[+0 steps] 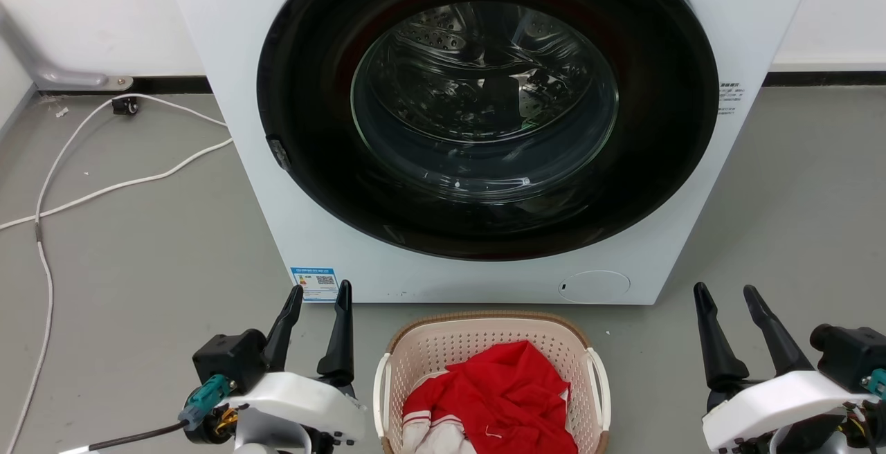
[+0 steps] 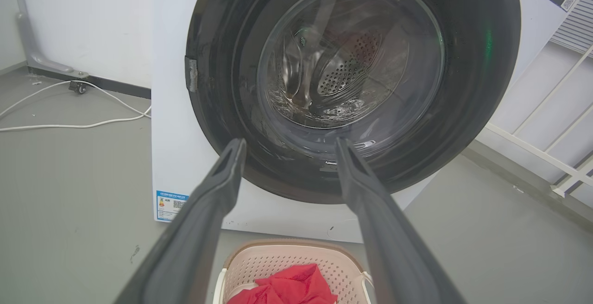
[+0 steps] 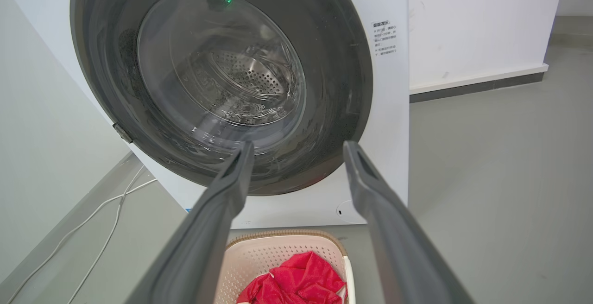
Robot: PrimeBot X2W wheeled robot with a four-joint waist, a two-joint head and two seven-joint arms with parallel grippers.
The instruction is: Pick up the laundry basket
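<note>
Basket (image 1: 450, 343) sits between left hand (image 1: 321, 288) and right hand (image 1: 725, 288), both spread wide, touching neither.

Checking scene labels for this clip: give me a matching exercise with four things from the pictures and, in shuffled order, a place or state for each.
Things:
1 laundry basket
2 red garment
3 washing machine door
4 white cable

Places or states:
A shut, drum seen through the glass
B trailing over the floor left of the washing machine
C standing on the floor in front of the washing machine
D heaped inside the basket

Pairs: 1-C, 2-D, 3-A, 4-B
</note>
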